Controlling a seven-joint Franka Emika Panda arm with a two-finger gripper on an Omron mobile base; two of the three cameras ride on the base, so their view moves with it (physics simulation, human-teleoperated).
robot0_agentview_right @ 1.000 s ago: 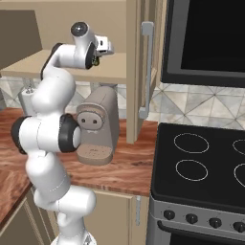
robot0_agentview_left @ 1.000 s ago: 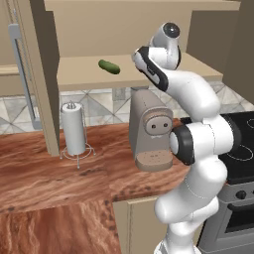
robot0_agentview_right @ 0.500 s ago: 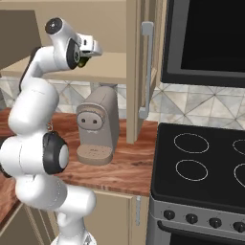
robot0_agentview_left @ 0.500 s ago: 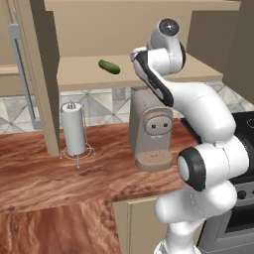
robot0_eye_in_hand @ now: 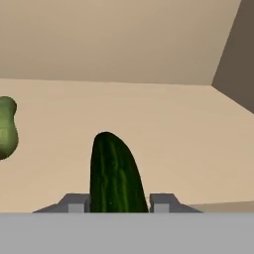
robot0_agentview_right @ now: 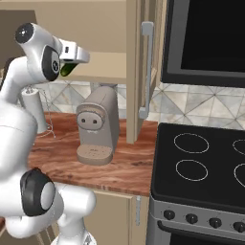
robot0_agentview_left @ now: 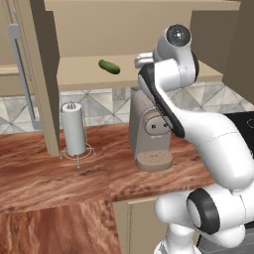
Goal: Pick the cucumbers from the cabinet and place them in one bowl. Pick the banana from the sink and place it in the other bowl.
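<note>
I work at a tan wall cabinet (robot0_agentview_left: 149, 30) above a brown wood counter (robot0_agentview_left: 59, 173), its open shelf my landmark. On that shelf one cucumber (robot0_agentview_left: 109, 66) lies loose, left of my pincer (robot0_eye_in_hand: 119, 204), which is clamped on the second cucumber (robot0_eye_in_hand: 115, 173) over the shelf's right part. Below the shelf stand a coffee machine (robot0_agentview_left: 149, 131) and a paper towel roll (robot0_agentview_left: 73, 129), and right of it a black stove (robot0_agentview_right: 201, 167).

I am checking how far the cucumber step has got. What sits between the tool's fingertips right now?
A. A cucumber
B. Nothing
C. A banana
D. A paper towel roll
A: in the hand view a dark green cucumber stands clamped between the fingertips of the tool, over the cabinet shelf; the other cucumber lies on that shelf.
</note>
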